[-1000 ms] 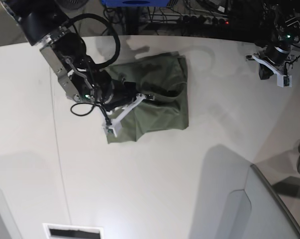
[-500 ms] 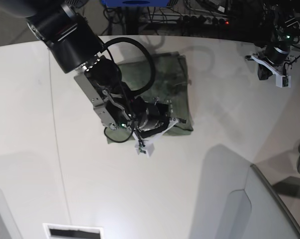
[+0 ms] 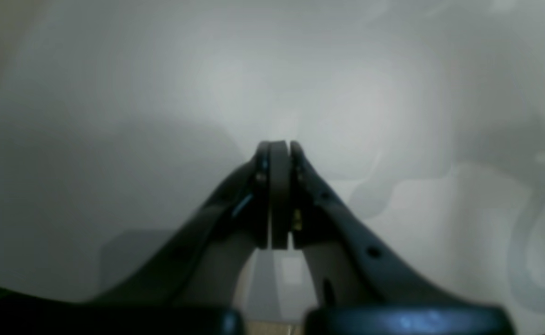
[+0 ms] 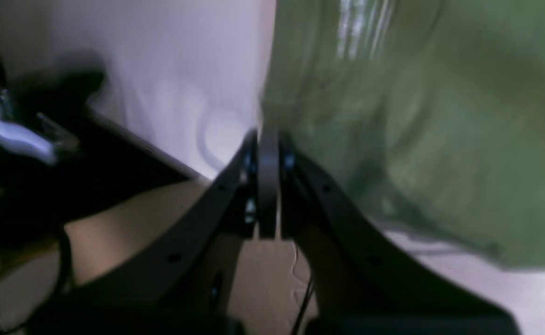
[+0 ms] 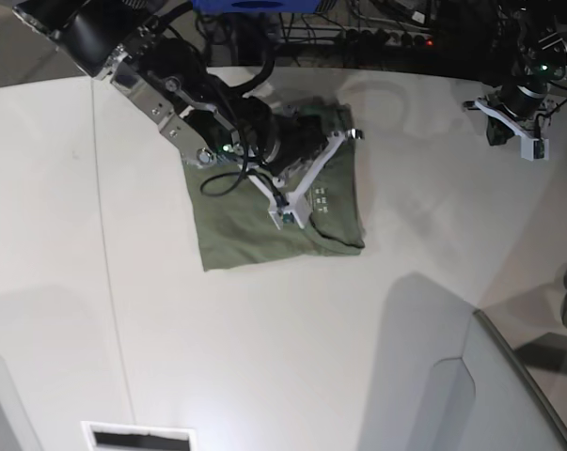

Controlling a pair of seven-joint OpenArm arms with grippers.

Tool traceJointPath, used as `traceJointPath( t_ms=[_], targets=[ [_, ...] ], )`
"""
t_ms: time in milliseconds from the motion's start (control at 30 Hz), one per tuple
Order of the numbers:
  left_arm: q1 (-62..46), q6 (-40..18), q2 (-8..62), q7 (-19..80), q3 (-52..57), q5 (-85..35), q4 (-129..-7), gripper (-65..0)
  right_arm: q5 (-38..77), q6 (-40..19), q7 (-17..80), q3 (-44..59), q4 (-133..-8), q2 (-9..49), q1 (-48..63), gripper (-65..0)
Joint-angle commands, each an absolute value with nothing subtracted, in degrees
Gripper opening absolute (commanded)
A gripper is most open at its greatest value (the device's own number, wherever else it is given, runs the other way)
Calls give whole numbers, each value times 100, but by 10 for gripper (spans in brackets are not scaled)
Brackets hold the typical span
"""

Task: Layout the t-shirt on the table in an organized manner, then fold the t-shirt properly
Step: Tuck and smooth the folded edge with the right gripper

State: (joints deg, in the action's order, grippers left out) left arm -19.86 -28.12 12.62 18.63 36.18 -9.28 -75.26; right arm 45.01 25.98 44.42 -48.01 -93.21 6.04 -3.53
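An olive t-shirt [image 5: 274,225] is seen folded compactly on the table [image 5: 264,357], seemingly nearly finished; both grippers are closed, nothing held.

Black arms [image 5: 170,75] (looped cables, green lights) with white claw brackets.

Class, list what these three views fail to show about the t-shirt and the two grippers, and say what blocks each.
- Base view: the right arm covers the t-shirt's upper middle, so its collar is unseen.
- Base view: left gripper too small to judge its jaws.
- Right wrist view: t-shirt blurred; whether the right gripper touches it is unclear.
- Left wrist view: only the left gripper over bare table.
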Motion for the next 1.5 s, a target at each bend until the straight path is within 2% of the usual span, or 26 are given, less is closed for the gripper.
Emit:
traceJointPath(
  t_ms=[0, 67, 233, 300, 700, 900, 1067, 1133, 1200, 1233, 1300, 1467],
  targets=[
    [-1982, -2800, 1367, 1763, 3653, -980, -7609, -650, 4505, 2589, 4330, -4769, -9420, 611, -505, -636],
    [-1991, -2800, 1446, 1763, 3662, -980, -7618, -650, 4505, 2589, 4365, -4787, -9437, 611, -514, -576],
    [-1991, -2800, 1499, 1763, 3653, -971, -7618, -650, 4505, 2598, 4585, -5719, -9305, 629, -1051, -284],
    [-1991, -2800, 1560, 1771, 3644, -971, -7618, -650, 4514, 2598, 4567, -6026, -9174, 602, -1209, -225],
    [-1991, -2800, 1552, 1771, 3653, -971, -7626, -650, 4505, 2580, 4558, -6079, -7846, 127, -1446, -227],
    [-1991, -2800, 1552, 1771, 3635, -971, -7609, -650, 4505, 2580, 4356, -6079, -7468, 127, -1455, -330],
    [-1974, -2800, 1543, 1771, 3618, -971, -7600, -650, 4505, 2571, 4356, -6079, -7363, 127, -1446, -386],
    [-1965, -2800, 1543, 1771, 3618, -971, -7600, -650, 4505, 2571, 4356, -6079, -7371, 127, -1446, -474],
    [-1956, -2800, 1534, 1771, 3618, -971, -7600, -650, 4514, 2571, 4382, -6070, -7371, 127, -1446, -606],
    [-1947, -2800, 1534, 1771, 3609, -971, -7600, -650, 4514, 2571, 4382, -6062, -7371, 127, -1446, -650],
    [-1947, -2800, 1534, 1771, 3609, -971, -7600, -650, 4514, 2580, 4400, -6062, -7380, 127, -1446, -633],
    [-1947, -2800, 1552, 1771, 3609, -971, -7591, -650, 4541, 2580, 4866, -6044, -7811, 145, -1429, -650]
  ],
)
